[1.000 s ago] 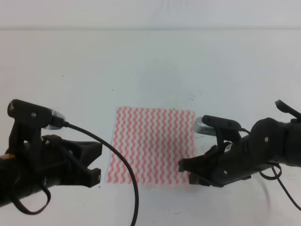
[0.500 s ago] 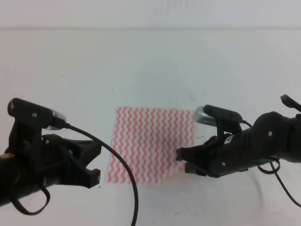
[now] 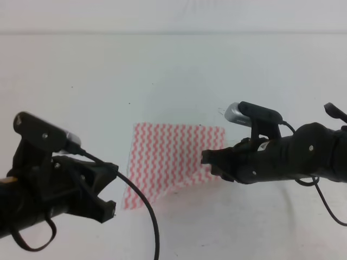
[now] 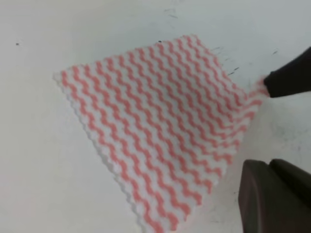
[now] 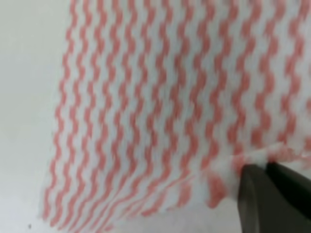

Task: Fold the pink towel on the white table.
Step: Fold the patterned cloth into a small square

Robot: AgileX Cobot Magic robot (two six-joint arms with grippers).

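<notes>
The pink towel (image 3: 165, 157) with pink and white zigzag stripes lies on the white table (image 3: 162, 70) in the middle of the high view. My right gripper (image 3: 208, 161) is shut on the towel's near right corner and holds it raised off the table, so that side slopes up. The right wrist view shows the towel (image 5: 160, 97) bunched where it meets the dark fingers (image 5: 272, 194). My left gripper (image 3: 110, 188) stands shut just left of the towel's near left corner, holding nothing. In the left wrist view the towel (image 4: 155, 126) fills the middle, with the right gripper's tip (image 4: 289, 80) at its corner.
A black cable (image 3: 142, 203) from my left arm curves in front of the towel's near left corner. Small dark scuffs (image 3: 221, 111) mark the table beyond the towel. The table's far edge (image 3: 173, 33) runs across the top.
My right gripper has moved left and away from the front edge, lifting the towel's near right corner off the table. The left arm has shifted only slightly.
</notes>
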